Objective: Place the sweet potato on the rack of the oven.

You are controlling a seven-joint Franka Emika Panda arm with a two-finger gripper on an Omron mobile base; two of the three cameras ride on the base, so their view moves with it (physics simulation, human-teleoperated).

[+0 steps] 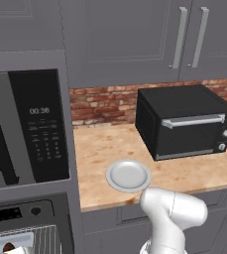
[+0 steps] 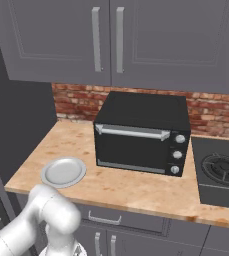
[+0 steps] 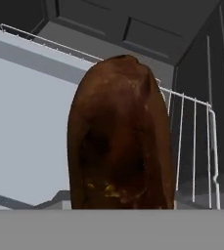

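Grey cabinets hang over a light wooden counter with a red brick wall behind it. On the counter a round white plate lies near the front edge, and a black toaster oven with a silver handle stands to the right of it, well apart from the plate. In the right base view a gas burner is beside the toaster oven. At the left a microwave shows the time 00:38, and under it is the oven with its dark control strip.

Seen from the hand camera, the sweet potato stands very close to the lens and upright, dark brown with small orange spots low down. Behind it and to the right is the rack of thin light wires, inside the dark oven. I cannot tell if the potato touches the rack. The gripper fingers are hidden, so I cannot tell if they are spread or pinching.
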